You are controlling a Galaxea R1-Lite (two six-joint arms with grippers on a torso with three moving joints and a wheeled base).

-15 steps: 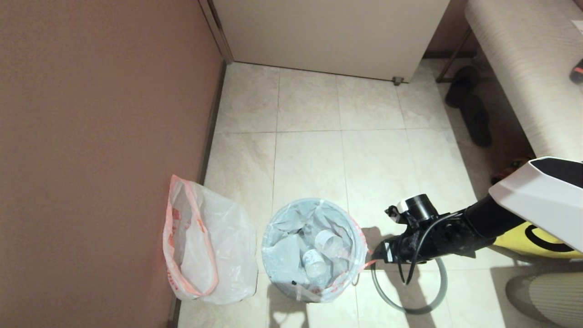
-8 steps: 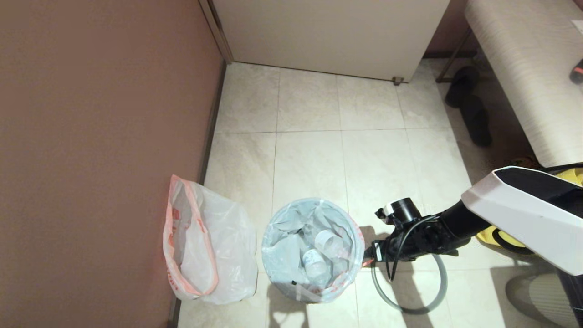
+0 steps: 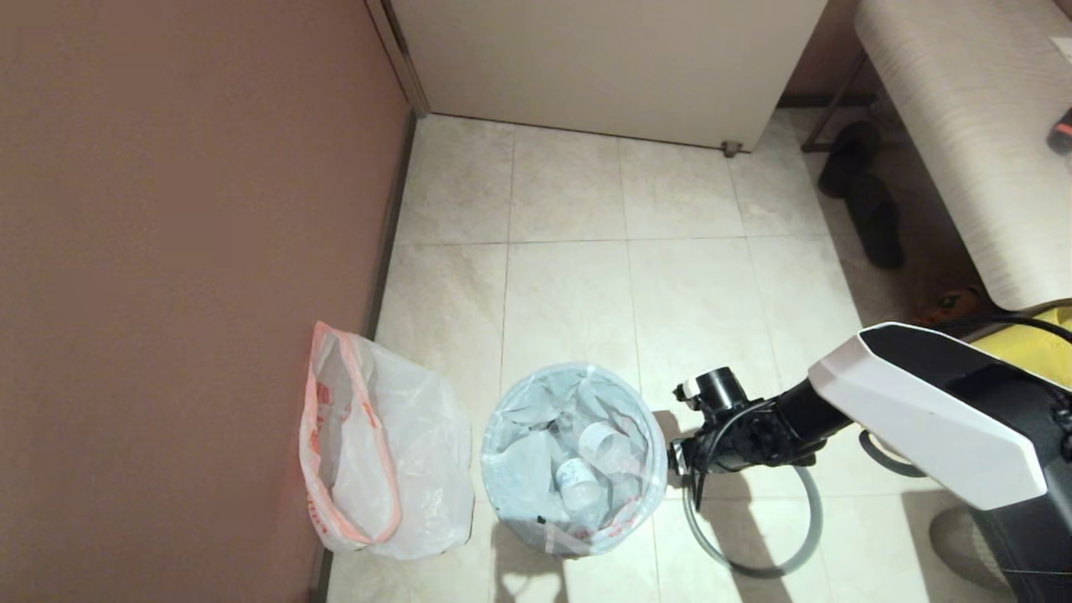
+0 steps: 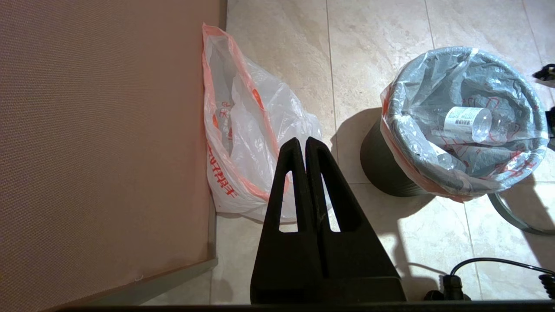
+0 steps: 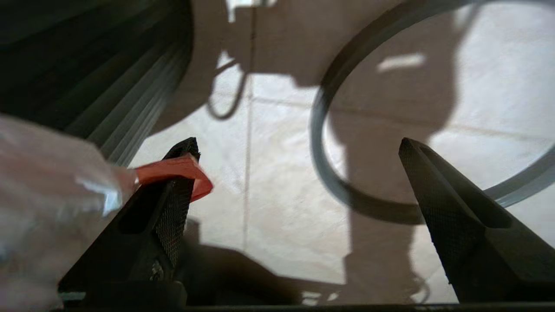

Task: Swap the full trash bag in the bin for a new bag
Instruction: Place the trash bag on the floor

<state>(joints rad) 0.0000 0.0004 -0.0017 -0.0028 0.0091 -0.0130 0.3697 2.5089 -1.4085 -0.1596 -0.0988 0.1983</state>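
Observation:
The full trash bag (image 3: 574, 456), translucent with cups and a bottle inside, lines the round black bin (image 4: 386, 173); its pink-red rim band folds over the edge. My right gripper (image 3: 674, 461) is low at the bin's right side, open (image 5: 297, 145), with a tip of the pink-red band (image 5: 177, 171) lying across one finger. The bin's ribbed wall (image 5: 86, 65) is right beside that finger. The new bag (image 3: 385, 452), translucent white with a pink-red rim band and red print, slumps against the wall left of the bin. My left gripper (image 4: 303, 141) hovers shut above the floor near the new bag (image 4: 251, 130).
The grey hoop (image 3: 754, 569) lies flat on the tiles right of the bin, under my right arm. A brown wall (image 3: 167, 251) runs along the left. A yellow fabric bag (image 3: 1034, 335), dark slippers (image 3: 871, 209) and a bench (image 3: 963, 126) are at the right.
My right arm has moved left until its gripper reaches the bin's rim, and its jaws have spread wider. Both bags and the hoop lie as before.

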